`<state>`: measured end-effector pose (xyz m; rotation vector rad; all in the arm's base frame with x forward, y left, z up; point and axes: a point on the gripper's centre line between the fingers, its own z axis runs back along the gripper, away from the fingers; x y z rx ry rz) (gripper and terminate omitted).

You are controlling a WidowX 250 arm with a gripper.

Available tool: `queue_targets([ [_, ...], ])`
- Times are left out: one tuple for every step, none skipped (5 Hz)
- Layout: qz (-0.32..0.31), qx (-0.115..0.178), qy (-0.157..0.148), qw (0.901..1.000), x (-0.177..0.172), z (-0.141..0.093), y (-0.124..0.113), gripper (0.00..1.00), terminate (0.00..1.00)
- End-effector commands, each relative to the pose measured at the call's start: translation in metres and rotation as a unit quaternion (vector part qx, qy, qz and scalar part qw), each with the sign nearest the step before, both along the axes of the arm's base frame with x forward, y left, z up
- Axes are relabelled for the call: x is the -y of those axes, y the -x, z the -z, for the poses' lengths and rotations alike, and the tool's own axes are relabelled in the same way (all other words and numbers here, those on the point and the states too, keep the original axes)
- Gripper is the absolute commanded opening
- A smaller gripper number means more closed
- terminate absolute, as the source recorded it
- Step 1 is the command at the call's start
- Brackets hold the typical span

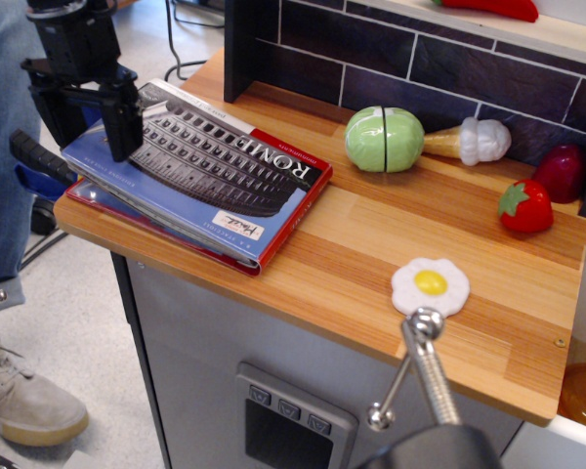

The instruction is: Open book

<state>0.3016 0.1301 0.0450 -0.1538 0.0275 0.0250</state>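
Foreground: shiny metal rod with ball ends (425, 366) rising from a dark blurred base at the bottom edge; its purpose I cannot tell
Cabinet front: grey panel with three small dark buttons (289, 408) under the worktop
Worktop: light wooden slatted counter (371, 254); toy fried egg, white with a yellow yolk (430, 285), lying flat near its front right part
Book: large thin glossy book with a blue cover, a grey Colosseum photo and white "ROME" lettering (200, 171), lying closed on the left end of the counter; red edge facing right; its far left corner overhanging the counter edge; cover sitting slightly proud of the pages along the front
Gripper: black two-fingered robot gripper (90, 119) at the book's far left corner; fingers spread apart and pointing down; right finger over the cover, left finger beyond the edge; holding nothing; whether a tip touches the cover I cannot tell
Left margin: person in blue jeans (0, 147) and a beige shoe (24, 401) on the pale floor
Back row: split green toy vegetable (384, 139); white-topped toy ice cream cone beside it; red toy strawberry (525, 207); dark red toy fruit (563, 172) just behind it
Backdrop: dark tiled wall (420, 54) with pale grout
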Motion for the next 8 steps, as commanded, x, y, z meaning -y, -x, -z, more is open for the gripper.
queue_targets([
  [0.013, 0.025, 0.013, 0.9995, 0.016, -0.017, -0.003, 1.0, 0.0],
  [0.009, 0.035, 0.03, 0.9989, 0.028, -0.032, -0.01, 1.0, 0.0],
  [0.011, 0.049, 0.05, 0.9975, 0.047, -0.052, -0.021, 1.0, 0.0],
  [0.013, 0.061, 0.069, 0.9957, 0.066, -0.073, -0.028, 1.0, 0.0],
  [0.018, 0.061, 0.097, 0.9933, 0.098, -0.09, -0.029, 1.0, 0.0],
  [0.03, 0.061, 0.132, 0.9889, 0.133, -0.109, -0.012, 1.0, 0.0],
  [0.043, 0.062, 0.159, 0.9845, 0.169, -0.131, -0.002, 1.0, 0.0],
  [0.039, 0.06, 0.182, 0.9806, 0.202, -0.147, -0.005, 1.0, 0.0],
])
